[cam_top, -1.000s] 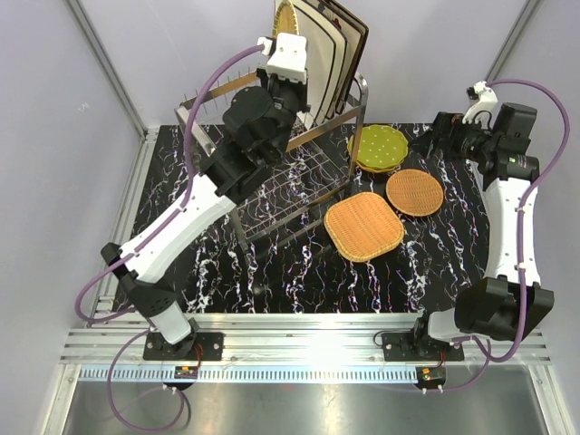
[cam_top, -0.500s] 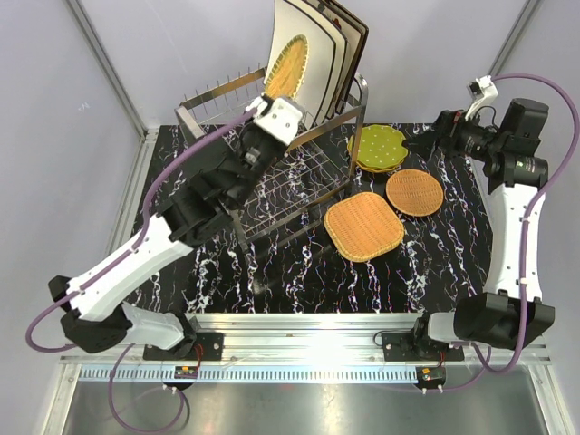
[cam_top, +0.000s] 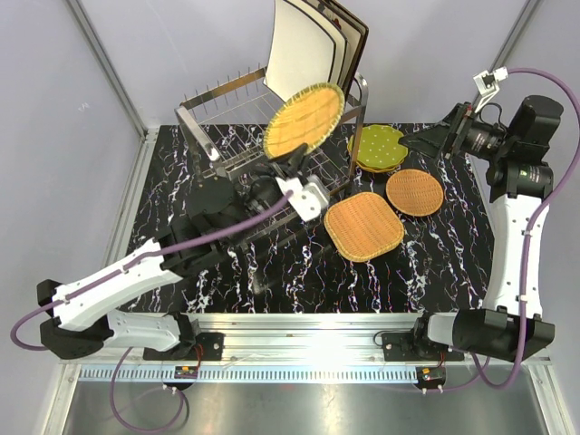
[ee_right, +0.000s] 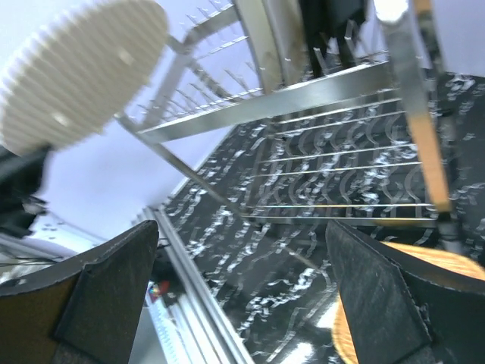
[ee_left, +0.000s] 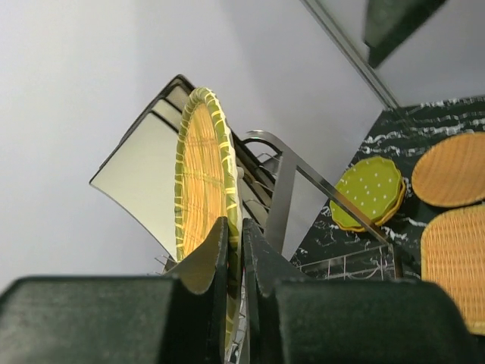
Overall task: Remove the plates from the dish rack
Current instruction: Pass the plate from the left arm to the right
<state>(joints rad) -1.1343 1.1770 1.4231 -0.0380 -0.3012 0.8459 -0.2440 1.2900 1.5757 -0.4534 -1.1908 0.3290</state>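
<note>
The left end effector (cam_top: 288, 170) pinches the lower rim of a round orange wicker plate (cam_top: 304, 118), green-edged, holding it tilted over the chrome wire dish rack (cam_top: 195, 116), probably to clear its prongs (cam_top: 227, 91); the right end effector (cam_top: 419, 140) hangs wide open, empty.

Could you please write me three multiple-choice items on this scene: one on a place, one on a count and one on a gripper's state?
1. Where does the green dotted plate lie?
A) on the table beside the dish rack
B) upright in the dish rack
C) on the floor

2. How many wicker plates lie flat on the table?
A) one
B) two
C) four

3. The left gripper is:
A) open and empty
B) out of view
C) shut on a green-rimmed wicker plate

Answers:
1 A, it lies flat by the rack's corner post.
2 B, a round one and a squarish one.
3 C, it pinches the plate's rim in mid-air.
</note>
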